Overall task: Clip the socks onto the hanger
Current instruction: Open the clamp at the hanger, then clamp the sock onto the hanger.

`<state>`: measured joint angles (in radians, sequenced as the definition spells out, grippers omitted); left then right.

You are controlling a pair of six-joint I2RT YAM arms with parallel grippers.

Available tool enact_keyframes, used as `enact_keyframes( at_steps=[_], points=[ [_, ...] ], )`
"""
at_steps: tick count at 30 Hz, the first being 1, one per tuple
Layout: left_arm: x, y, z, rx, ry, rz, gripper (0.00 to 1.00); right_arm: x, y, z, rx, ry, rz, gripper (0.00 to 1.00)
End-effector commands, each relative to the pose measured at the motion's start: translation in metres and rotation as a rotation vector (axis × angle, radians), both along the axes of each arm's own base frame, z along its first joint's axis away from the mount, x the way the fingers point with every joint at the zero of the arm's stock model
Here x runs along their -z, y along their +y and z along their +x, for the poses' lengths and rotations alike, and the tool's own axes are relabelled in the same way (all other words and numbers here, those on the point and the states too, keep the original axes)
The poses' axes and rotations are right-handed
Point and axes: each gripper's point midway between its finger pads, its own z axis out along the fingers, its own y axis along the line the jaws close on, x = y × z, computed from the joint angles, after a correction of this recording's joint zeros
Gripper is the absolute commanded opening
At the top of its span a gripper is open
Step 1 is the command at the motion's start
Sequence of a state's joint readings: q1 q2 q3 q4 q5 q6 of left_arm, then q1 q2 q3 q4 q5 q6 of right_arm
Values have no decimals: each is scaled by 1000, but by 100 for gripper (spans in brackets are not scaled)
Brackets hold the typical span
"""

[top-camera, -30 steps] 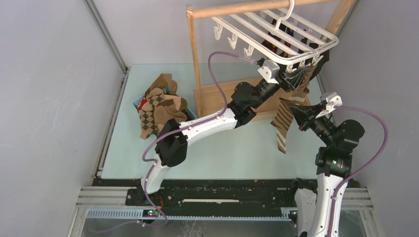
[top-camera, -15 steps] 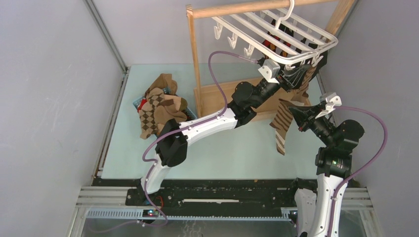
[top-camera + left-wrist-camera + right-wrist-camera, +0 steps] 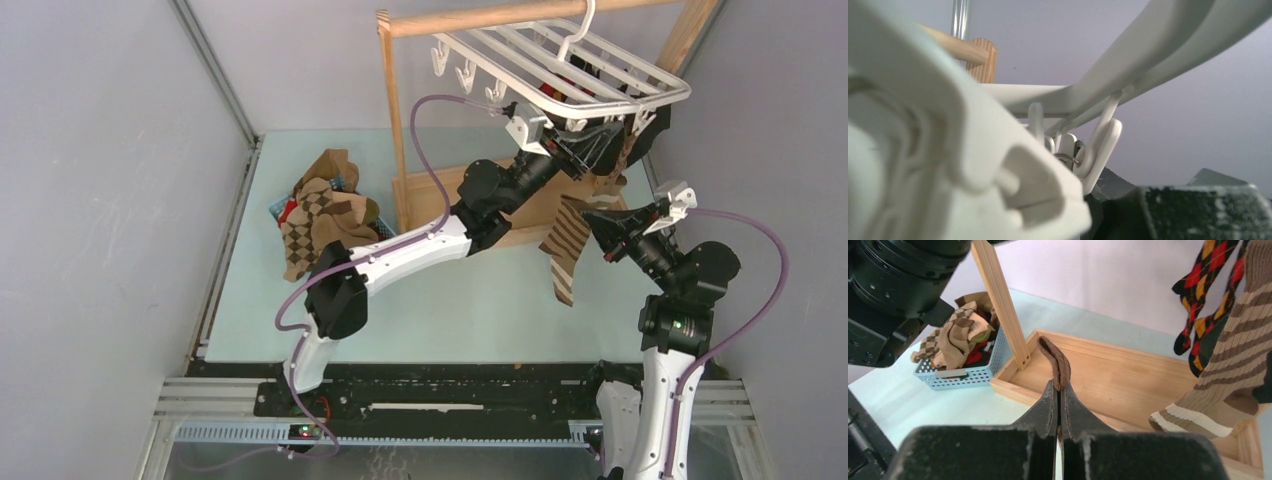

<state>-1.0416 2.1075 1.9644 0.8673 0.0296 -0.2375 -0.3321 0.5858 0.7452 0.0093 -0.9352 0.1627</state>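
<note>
**Right gripper holds striped sock below hanger; left gripper at the clips**

Top external view. The white plastic rectangular drying hanger [image 3: 612, 62] hangs by its hook from the round rod of the wooden rail stand [image 3: 394, 120]. It sits tilted, with clips dangling along its edges. The left gripper [image 3: 585, 150] is raised to the hanger's near edge, among the clips. The right gripper [image 3: 592, 218] sits just below and to the right of it. It pinches the upper edge of a brown-and-tan striped fabric sock [image 3: 561, 255], which hangs free above the pale green table [image 3: 470, 310]. At the left, a small blue mesh basket [image 3: 278, 208] holds a heap of brown and tan socks [image 3: 320, 215].

Left wrist view. A white clip [image 3: 998, 165] fills the foreground, with hanger bars above it. One black finger [image 3: 1193, 212] shows at lower right. I cannot tell whether the jaws are open or gripping (the clip blocks the view).

Right wrist view. The jaws are closed tight on the sock's brown edge, which stands up from the fingertips. Beyond lies the stand's wooden tray [image 3: 1128, 370]. At upper right hang red, orange and black argyle socks [image 3: 1205, 280] and a second striped sock [image 3: 1238, 355].
</note>
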Motion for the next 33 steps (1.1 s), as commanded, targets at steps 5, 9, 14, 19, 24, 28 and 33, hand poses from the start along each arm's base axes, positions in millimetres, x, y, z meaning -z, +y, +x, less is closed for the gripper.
enact_keyframes(
  at_steps=[5, 9, 14, 19, 24, 28, 33],
  points=[
    [-55, 51, -13, 93, 41, -141, 7, -40, 9, -2, -83, -72, 8, 0],
    [-57, 58, -13, 153, 77, -166, 6, -55, 11, -1, -118, -77, 5, 0],
    [-60, 65, -17, 202, 91, -181, 6, -67, 17, -1, -214, -56, 34, 0],
    [-60, 73, -21, 248, 101, -192, 5, -77, 21, 1, -268, -44, 34, 0],
    [-63, 79, -29, 305, 98, -204, 5, -86, 23, 3, -294, -44, 58, 0],
    [-64, 82, -36, 348, 94, -210, 5, -95, 29, 3, -320, -54, 70, 0],
    [-65, 85, -41, 385, 89, -223, 5, -104, 37, 1, -358, -71, 62, 0]
  ],
)
